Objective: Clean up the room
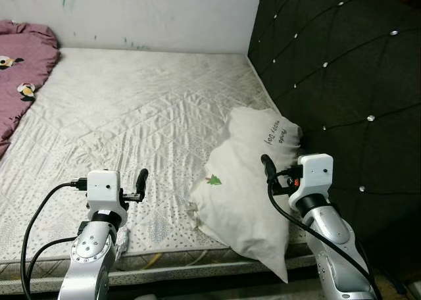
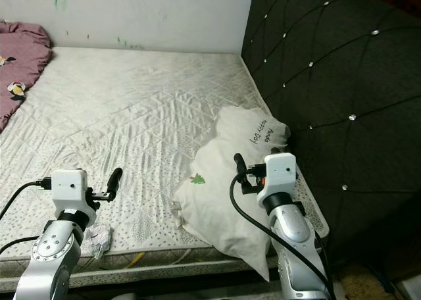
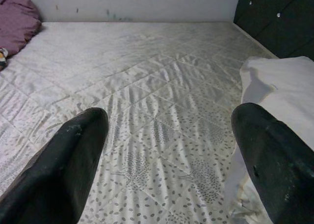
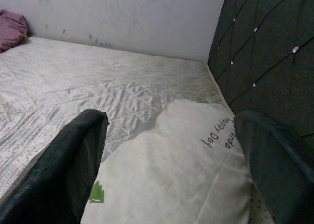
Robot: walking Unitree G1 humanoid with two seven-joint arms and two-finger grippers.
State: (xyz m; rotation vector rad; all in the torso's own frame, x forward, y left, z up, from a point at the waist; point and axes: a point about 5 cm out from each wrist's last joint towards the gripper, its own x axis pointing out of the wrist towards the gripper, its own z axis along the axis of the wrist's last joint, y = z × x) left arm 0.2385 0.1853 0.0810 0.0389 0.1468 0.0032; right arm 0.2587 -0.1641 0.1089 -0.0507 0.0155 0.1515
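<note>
A purple blanket (image 1: 20, 70) is cut off at the far left edge of the bed (image 1: 131, 109). A white pillow (image 1: 247, 188) with a small green print lies against the dark tufted headboard (image 1: 342, 83), overhanging the mattress edge. Left gripper (image 3: 169, 155) and right gripper (image 4: 171, 160) are held with jaws wide, empty. A crumpled white scrap (image 2: 99, 237) is seen near the front edge.

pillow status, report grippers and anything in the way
Left gripper open above mattress. Right gripper open over white pillow by headboard. Nothing blocking.
</note>
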